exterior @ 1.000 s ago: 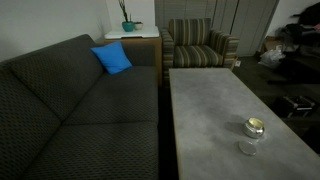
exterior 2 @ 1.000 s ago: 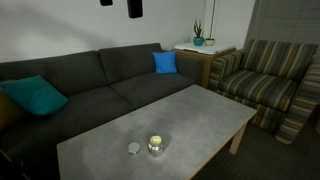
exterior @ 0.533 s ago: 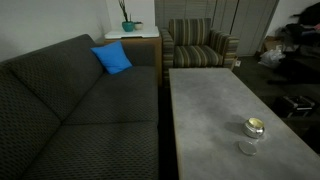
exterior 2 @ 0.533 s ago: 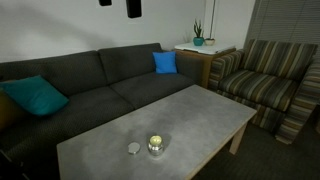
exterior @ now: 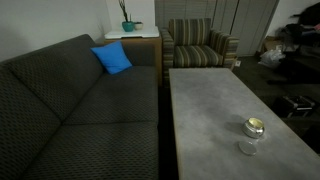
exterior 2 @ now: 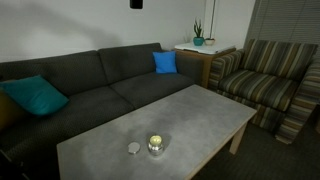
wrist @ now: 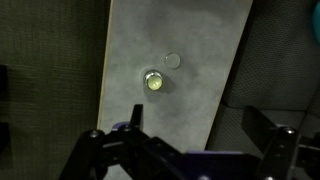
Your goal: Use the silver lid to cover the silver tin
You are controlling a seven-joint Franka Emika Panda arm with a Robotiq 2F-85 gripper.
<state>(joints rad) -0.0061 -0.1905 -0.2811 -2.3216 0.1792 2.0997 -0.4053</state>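
The silver tin (exterior: 254, 126) (exterior 2: 156, 144) stands upright on the grey coffee table (exterior: 210, 100) (exterior 2: 190, 115) in both exterior views. The flat silver lid (exterior: 247, 148) (exterior 2: 133, 148) lies on the tabletop just beside it, apart from it. From high above, the wrist view shows the tin (wrist: 153, 82) and the lid (wrist: 173, 60) far below. My gripper (wrist: 198, 125) is open and holds nothing, its fingers (wrist: 135, 118) spread wide over the table's edge. In an exterior view only a dark bit of the robot (exterior 2: 136, 4) shows at the top edge.
A dark grey couch (exterior: 70, 110) (exterior 2: 90, 85) runs along the table, with a blue cushion (exterior: 112, 58) (exterior 2: 165, 62) and a teal cushion (exterior 2: 35, 97). A striped armchair (exterior: 200, 45) (exterior 2: 265, 85) and a side table with a plant (exterior: 128, 28) (exterior 2: 198, 42) stand beyond.
The dark robot parts at the top edge of an exterior view have moved up; only one bit still shows. Tin and lid have not moved.
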